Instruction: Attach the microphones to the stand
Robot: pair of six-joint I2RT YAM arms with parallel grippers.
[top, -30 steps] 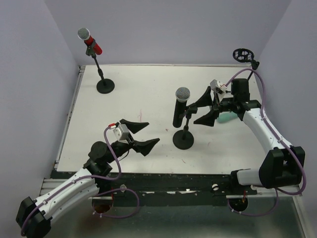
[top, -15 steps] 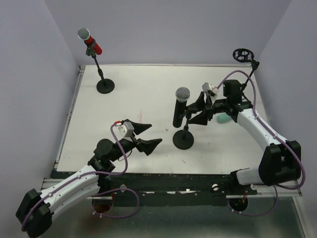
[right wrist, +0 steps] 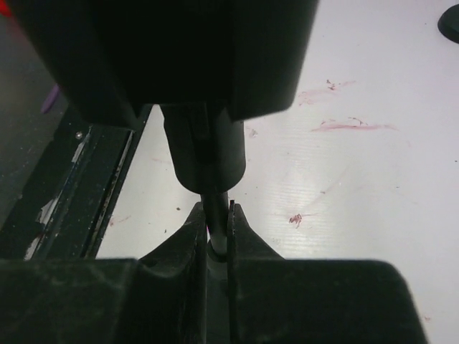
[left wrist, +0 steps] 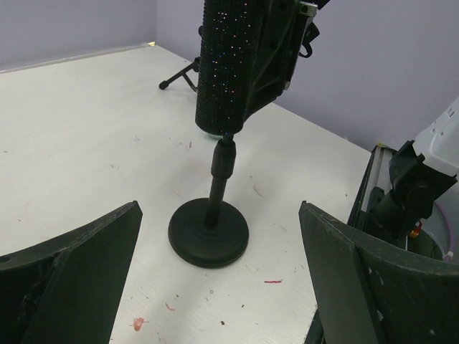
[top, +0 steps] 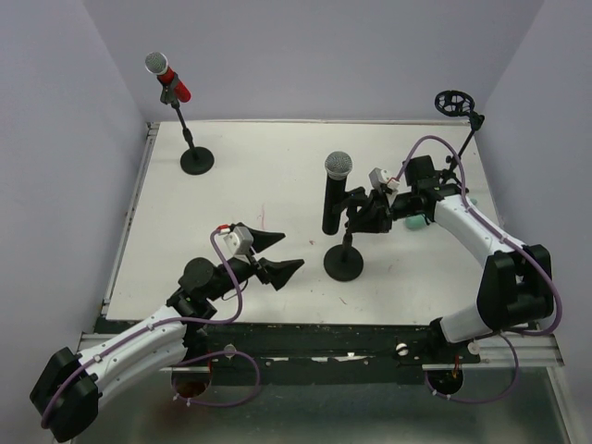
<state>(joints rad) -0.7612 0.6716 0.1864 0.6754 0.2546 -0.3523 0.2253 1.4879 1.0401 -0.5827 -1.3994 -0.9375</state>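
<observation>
A black microphone point(top: 333, 196) with a grey mesh head sits in the clip of the middle stand point(top: 344, 262). My right gripper point(top: 359, 215) is shut on that stand's thin pole point(right wrist: 217, 215) just under the microphone's lower end point(right wrist: 204, 154). A red microphone point(top: 174, 83) sits on the far-left stand point(top: 197, 160). Behind my right arm lies the mint-green microphone point(top: 418, 221), partly hidden. My left gripper point(top: 275, 255) stands open near the front, facing the middle stand's base point(left wrist: 209, 233) with nothing between its fingers point(left wrist: 86, 265).
A third stand point(top: 455, 102) with an empty round clip stands at the back right corner. Purple walls close in the white table point(top: 259, 194) on three sides. A black rail point(top: 305, 338) runs along the near edge.
My right gripper moved left onto the middle stand and closed on its pole. The black microphone shifted slightly left. My left gripper crept a little toward the stand, still open.
</observation>
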